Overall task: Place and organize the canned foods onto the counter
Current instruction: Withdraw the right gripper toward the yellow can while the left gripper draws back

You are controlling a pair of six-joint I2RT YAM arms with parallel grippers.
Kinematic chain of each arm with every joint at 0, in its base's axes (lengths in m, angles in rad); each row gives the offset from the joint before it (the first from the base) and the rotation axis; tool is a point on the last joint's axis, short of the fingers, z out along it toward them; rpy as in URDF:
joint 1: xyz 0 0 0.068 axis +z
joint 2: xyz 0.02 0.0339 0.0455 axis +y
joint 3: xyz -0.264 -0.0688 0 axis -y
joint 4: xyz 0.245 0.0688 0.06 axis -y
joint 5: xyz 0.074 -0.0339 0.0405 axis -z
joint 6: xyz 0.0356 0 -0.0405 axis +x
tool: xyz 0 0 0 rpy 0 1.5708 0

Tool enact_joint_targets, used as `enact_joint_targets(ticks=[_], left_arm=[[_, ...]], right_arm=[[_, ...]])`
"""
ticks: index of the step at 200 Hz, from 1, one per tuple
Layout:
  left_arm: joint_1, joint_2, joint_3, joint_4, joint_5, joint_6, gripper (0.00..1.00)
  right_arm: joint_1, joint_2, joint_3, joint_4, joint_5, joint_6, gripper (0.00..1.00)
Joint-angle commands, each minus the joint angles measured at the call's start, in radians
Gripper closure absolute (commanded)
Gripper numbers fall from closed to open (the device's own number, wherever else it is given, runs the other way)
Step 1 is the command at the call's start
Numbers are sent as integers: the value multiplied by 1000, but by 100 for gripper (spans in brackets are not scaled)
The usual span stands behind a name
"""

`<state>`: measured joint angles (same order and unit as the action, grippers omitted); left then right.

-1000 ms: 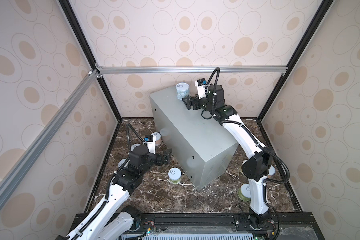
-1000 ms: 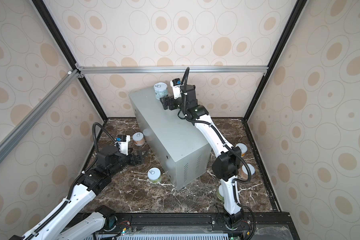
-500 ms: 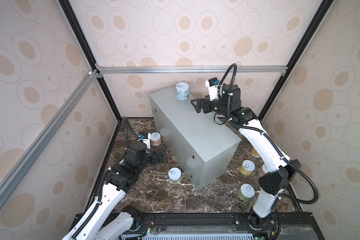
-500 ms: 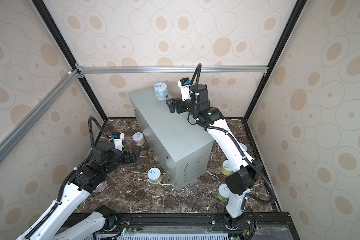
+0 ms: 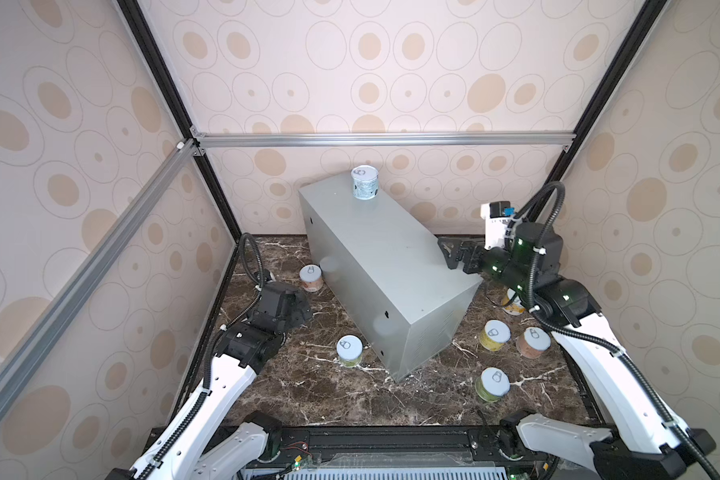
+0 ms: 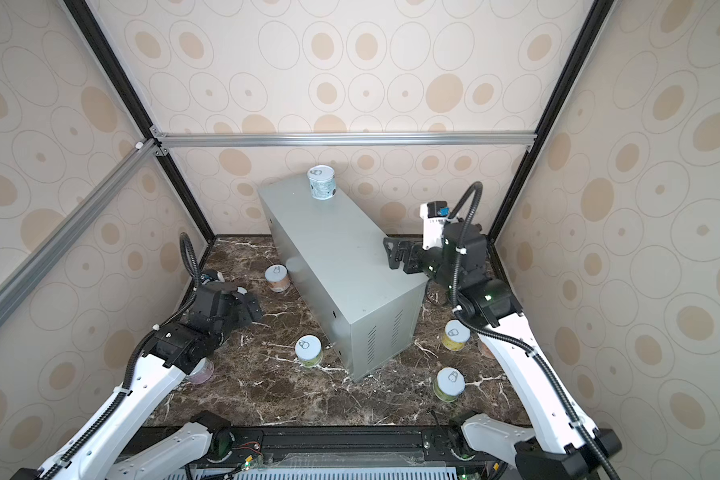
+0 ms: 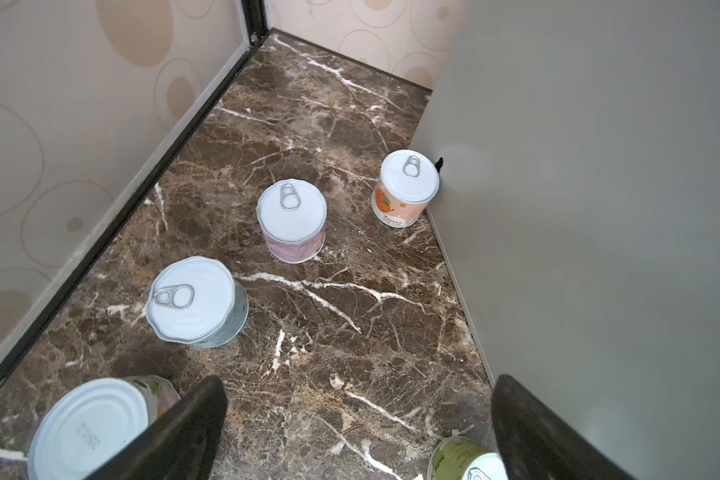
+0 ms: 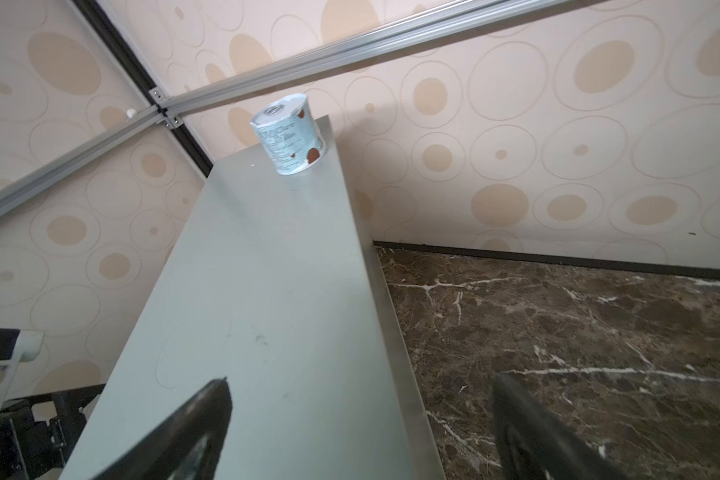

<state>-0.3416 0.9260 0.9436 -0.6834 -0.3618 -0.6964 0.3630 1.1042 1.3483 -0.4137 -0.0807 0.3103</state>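
**One can on the counter, the rest on the floor**

The counter (image 5: pixel 385 266) (image 6: pixel 341 253) (image 8: pixel 267 311), a grey metal box, stands slantwise on the marble floor (image 5: pixel 350 399). A teal can (image 5: pixel 365 183) (image 6: pixel 321 183) (image 8: pixel 291 139) stands upright at its far end. Its label shows brown blobs and lines of print too fine to read.

The right gripper (image 5: pixel 449 254) (image 6: pixel 391 254) (image 8: pixel 361 379) hovers at the counter's right long edge, jaws wide apart and empty. The left gripper (image 5: pixel 302 311) (image 6: pixel 251 307) (image 7: pixel 360 382) hangs low over the floor left of the counter, also spread, with nothing between its fingers.

In the left wrist view an orange can (image 7: pixel 406 189) stands right against the counter's side, showing a drawn orange fruit above a line of unreadable print. A pink can (image 7: pixel 292 220) and a grey can (image 7: pixel 196 301) stand near it, pull tabs up. An upturned can (image 7: pixel 92 428) shows a stamped code on its base, too blurred to read.

A green can (image 5: pixel 349 351) (image 6: pixel 308 351) stands near the counter's front corner. On the floor right of the counter stand a yellow can (image 5: pixel 494 336) (image 6: pixel 456 334), a brown can (image 5: pixel 533 343) and a second green can (image 5: pixel 491 384) (image 6: pixel 449 384).
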Motion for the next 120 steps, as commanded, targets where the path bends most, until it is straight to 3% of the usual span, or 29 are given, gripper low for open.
enact_joint_targets(ticks=[1, 39, 56, 120], left_arm=[[92, 9, 44, -39, 39, -68, 1], [190, 80, 19, -2, 132, 46, 1], [219, 111, -8, 16, 151, 36, 1], [335, 214, -32, 54, 79, -57, 1]], right_arm=[[-76, -92, -119, 41, 59, 109, 1], [-267, -165, -333, 141, -18, 251, 1], [-322, -173, -434, 226, -44, 309, 1], [-366, -33, -703, 574, -64, 428, 1]])
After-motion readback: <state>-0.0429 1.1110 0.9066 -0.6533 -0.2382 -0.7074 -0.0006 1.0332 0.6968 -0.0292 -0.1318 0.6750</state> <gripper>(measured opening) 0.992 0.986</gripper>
